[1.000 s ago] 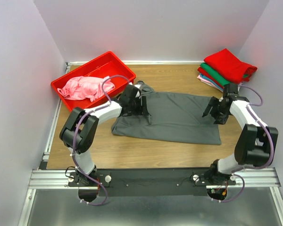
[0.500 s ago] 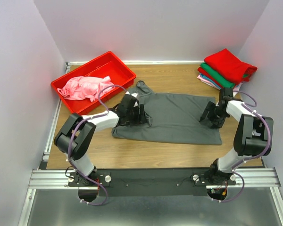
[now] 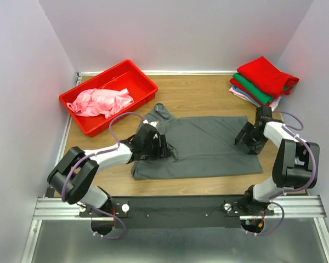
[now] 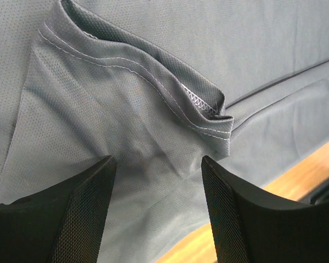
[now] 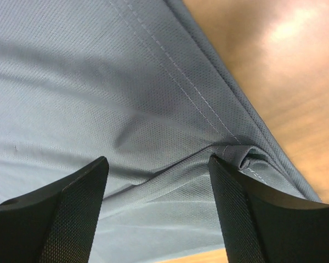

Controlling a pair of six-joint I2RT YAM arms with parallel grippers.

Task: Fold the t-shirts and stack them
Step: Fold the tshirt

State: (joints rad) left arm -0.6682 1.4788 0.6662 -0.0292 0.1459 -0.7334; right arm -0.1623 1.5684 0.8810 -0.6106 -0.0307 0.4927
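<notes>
A dark grey t-shirt [image 3: 203,145] lies spread flat across the middle of the table, one sleeve [image 3: 160,112] sticking out at its far left. My left gripper [image 3: 163,148] is low over the shirt's left end, open. In the left wrist view its fingers [image 4: 156,161] straddle wrinkled cloth just under a folded hem [image 4: 200,101]. My right gripper [image 3: 244,137] is open over the right end. In the right wrist view it [image 5: 157,160] spans a crease beside a bunched hem corner [image 5: 241,156]. A pink t-shirt [image 3: 101,101] lies crumpled in the bin. Folded t-shirts [image 3: 263,79] are stacked far right, red on top.
The red plastic bin [image 3: 140,76] stands at the far left corner. Grey walls close in the table on three sides. Bare wood [image 3: 200,90] shows beyond the grey shirt, and a narrow strip [image 3: 208,183] lies between it and the front rail.
Both grippers have moved toward the front edge and lower onto the grey shirt. The shirt's body has shifted nearer with them. Both jaws stay as wide as before.
</notes>
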